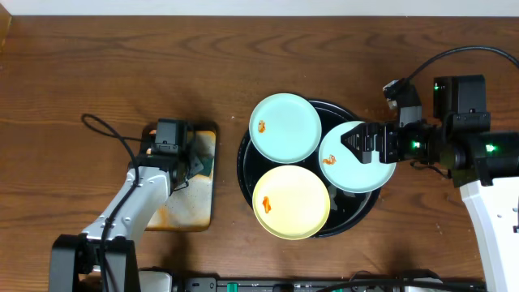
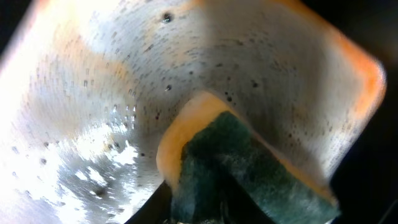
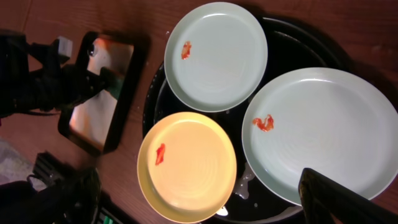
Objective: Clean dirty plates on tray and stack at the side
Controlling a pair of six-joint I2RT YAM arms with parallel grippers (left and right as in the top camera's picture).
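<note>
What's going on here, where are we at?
Left claw is down at the sponge in the rusty metal tray; whether it has gripped it is unclear. Right claw hangs open over the nearest blue-green plate. That one, the other blue-green plate and the yellow plate sit on the black tray, smeared orange, none stacked yet.

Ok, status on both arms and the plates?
Left gripper at sponge, grip unclear. Right gripper open over right-side plate. All three plates smeared, on tray. Nothing in the way.

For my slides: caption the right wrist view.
A pale yellow round plate and two pale blue-green ones, orange-smeared, on the round black tray.
</note>
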